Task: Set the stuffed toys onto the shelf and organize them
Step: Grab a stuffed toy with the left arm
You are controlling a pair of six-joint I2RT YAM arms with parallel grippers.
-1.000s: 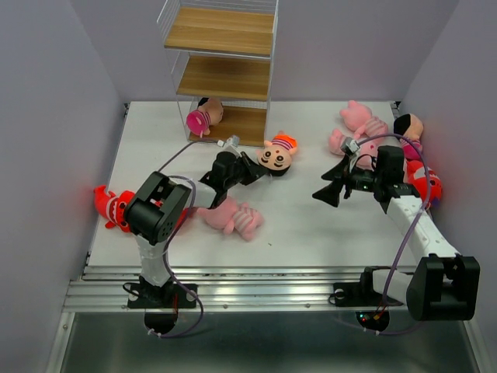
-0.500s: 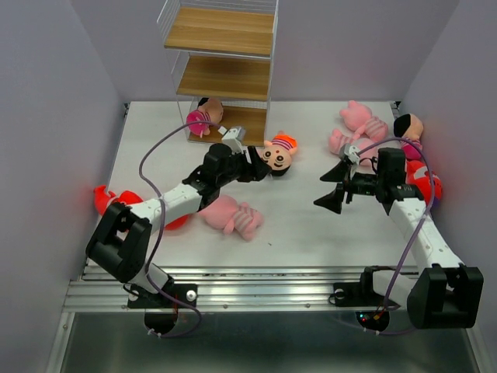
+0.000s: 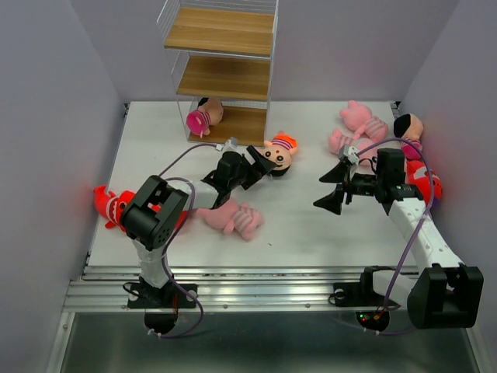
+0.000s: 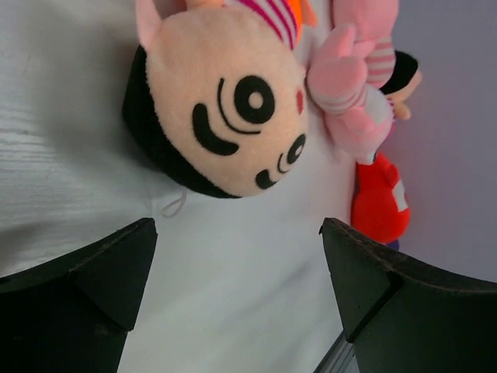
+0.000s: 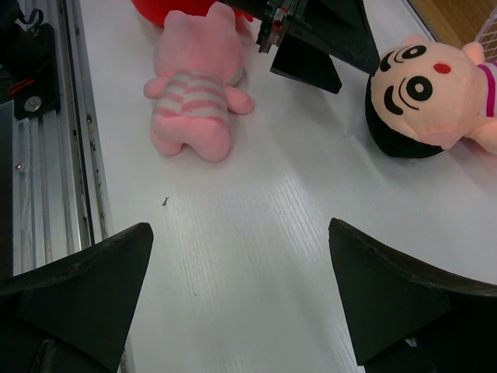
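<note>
The shelf (image 3: 220,71) stands at the back, with one dark-haired doll (image 3: 204,116) lying on its lowest board. A second doll (image 3: 279,152) (image 4: 225,109) (image 5: 423,93) lies face up on the table. My left gripper (image 3: 262,165) (image 4: 237,229) is open just short of its head, touching nothing. A pink striped animal (image 3: 231,216) (image 5: 194,89) lies beside the left arm, with a red shark (image 3: 112,206) further left. My right gripper (image 3: 326,189) (image 5: 239,229) is open above bare table. Two pink animals (image 3: 356,128), a doll (image 3: 409,127) and a red shark (image 3: 425,183) lie at the right.
Grey walls close in the table on the left, back and right. A metal rail (image 3: 264,291) runs along the near edge by the arm bases. The right arm's cable (image 3: 404,256) loops above the table's right side.
My left gripper has gone from shut to open and has stayed almost in place. The doll lies free on the table. The right arm has barely moved.
</note>
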